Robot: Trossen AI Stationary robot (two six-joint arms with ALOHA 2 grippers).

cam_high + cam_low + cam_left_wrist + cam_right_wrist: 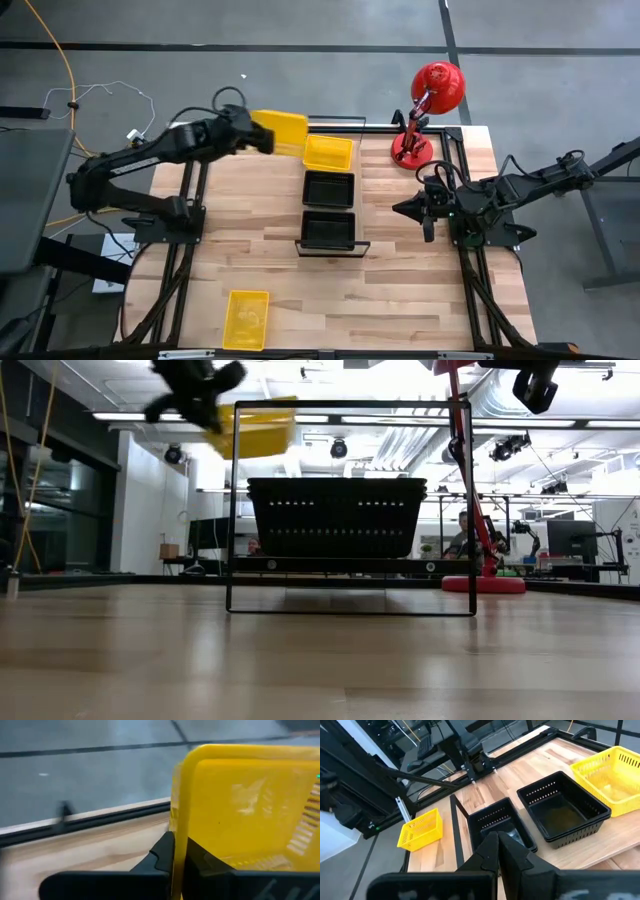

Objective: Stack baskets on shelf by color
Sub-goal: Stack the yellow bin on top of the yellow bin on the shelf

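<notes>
My left gripper point(258, 135) is shut on a yellow basket point(283, 132) and holds it in the air beside the far end of the shelf point(362, 185); the low view shows the basket point(255, 430) high up. On the shelf sit a yellow basket point(328, 153) at the far end and two black baskets point(328, 188) point(328, 229) on their bottoms. Another yellow basket point(246, 320) rests on the table near the near edge. My right gripper point(416, 208) hovers right of the shelf, shut and empty point(496, 840). My left gripper pinches one side wall of the yellow basket at its rim point(180, 815), one finger point(162, 852) outside and the other finger point(202, 857) inside the basket. The basket is lifted clear of the table and tilted, reaching from the gripper toward the shelf.
A red desk lamp point(430, 100) stands at the table's far right corner, close behind my right arm. The shelf's black wire frames point(232, 510) rise at its two short ends. Bare wood lies left of the shelf and along the near edge. People sit in the room behind point(462, 535).
</notes>
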